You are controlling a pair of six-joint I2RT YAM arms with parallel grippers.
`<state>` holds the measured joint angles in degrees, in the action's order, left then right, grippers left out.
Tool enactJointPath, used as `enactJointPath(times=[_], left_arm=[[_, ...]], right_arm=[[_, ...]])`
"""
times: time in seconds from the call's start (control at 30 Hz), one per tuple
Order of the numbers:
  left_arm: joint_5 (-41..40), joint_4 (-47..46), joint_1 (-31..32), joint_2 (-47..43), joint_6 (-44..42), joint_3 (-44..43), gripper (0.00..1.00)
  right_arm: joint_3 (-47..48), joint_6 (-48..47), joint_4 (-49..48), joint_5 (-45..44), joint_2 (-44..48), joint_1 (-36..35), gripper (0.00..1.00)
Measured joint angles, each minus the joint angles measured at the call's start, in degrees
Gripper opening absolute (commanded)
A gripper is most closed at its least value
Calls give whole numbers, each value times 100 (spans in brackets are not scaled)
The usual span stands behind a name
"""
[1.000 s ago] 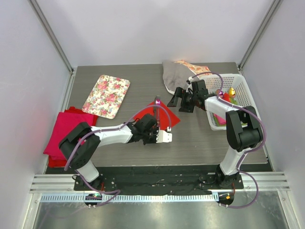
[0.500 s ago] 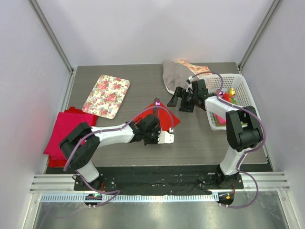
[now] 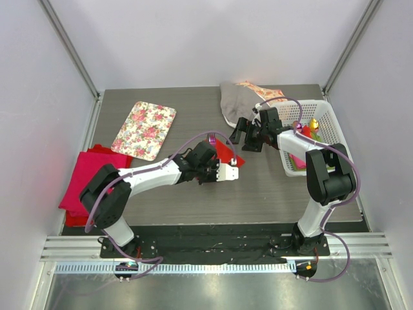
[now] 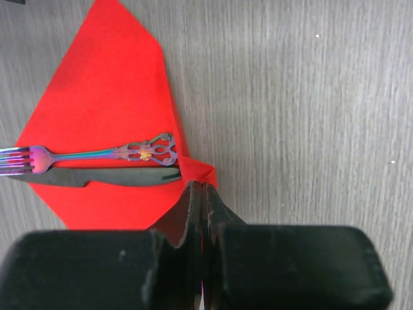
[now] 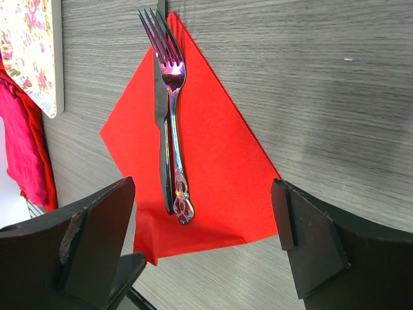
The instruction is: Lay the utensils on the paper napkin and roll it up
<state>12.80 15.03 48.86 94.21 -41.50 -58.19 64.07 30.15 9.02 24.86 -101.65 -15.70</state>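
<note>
Your left gripper pinches the paper napkin bearing fork and knife; right gripper spread near it; basket beyond holds coloured items.

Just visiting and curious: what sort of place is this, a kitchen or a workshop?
Most likely a robot test booth, not a kitchen: plain white walls box in a small table, two arms are bolted at its near edge, and the paper napkin with a fork look like practice props.
</note>
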Motion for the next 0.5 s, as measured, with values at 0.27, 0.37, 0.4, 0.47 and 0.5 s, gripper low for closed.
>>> enactJointPath(times=[0.27, 0.37, 0.4, 0.47, 0.5], left_arm=[[-20, -46, -144, 72, -61, -85, 0], [-28, -125, -179, 129, -76, -92, 0], [-35, -153, -190, 160, -81, -96, 0], [-61, -175, -201, 236, -94, -138, 0], [-81, -190, -203, 271, -96, -162, 0]], right_arm=[[-2, 24, -9, 81, 0, 0, 70], [-42, 63, -70, 127, 0, 0, 63], [-76, 85, -116, 151, 2, 0, 58], [-164, 138, -186, 199, 0, 0, 54], [-221, 166, -219, 229, 2, 0, 49]])
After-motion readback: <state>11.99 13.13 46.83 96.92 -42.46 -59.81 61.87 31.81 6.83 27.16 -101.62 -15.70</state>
